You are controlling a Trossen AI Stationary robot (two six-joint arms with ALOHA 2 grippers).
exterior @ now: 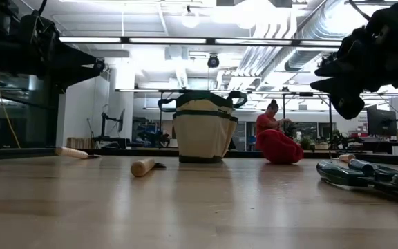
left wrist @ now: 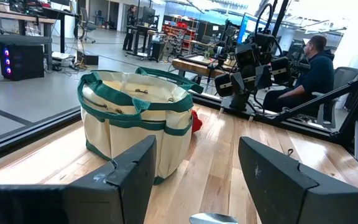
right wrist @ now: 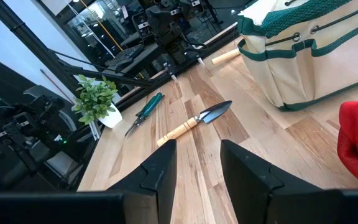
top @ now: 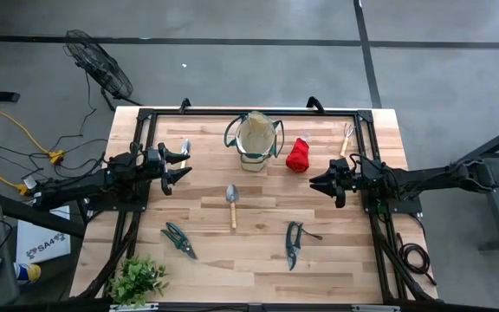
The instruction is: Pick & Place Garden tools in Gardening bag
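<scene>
Grippers hover empty above a plank table, left gripper (top: 183,166) spread wide, right gripper (top: 316,184) parted more narrowly.
Between them stand the beige canvas gardening bag (top: 255,141) and lumpy red bundle (top: 298,155); wooden-handled trowel (top: 232,204) lies flat; two green shears (top: 178,239) (top: 294,243) lie nearer the leafy plant (top: 137,279); lettering shows on the white floor box.

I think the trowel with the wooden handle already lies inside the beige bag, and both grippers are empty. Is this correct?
Not quite. The trowel lies on the table, in front of the beige bag, as the high view shows. The left gripper and right gripper are indeed empty.
</scene>
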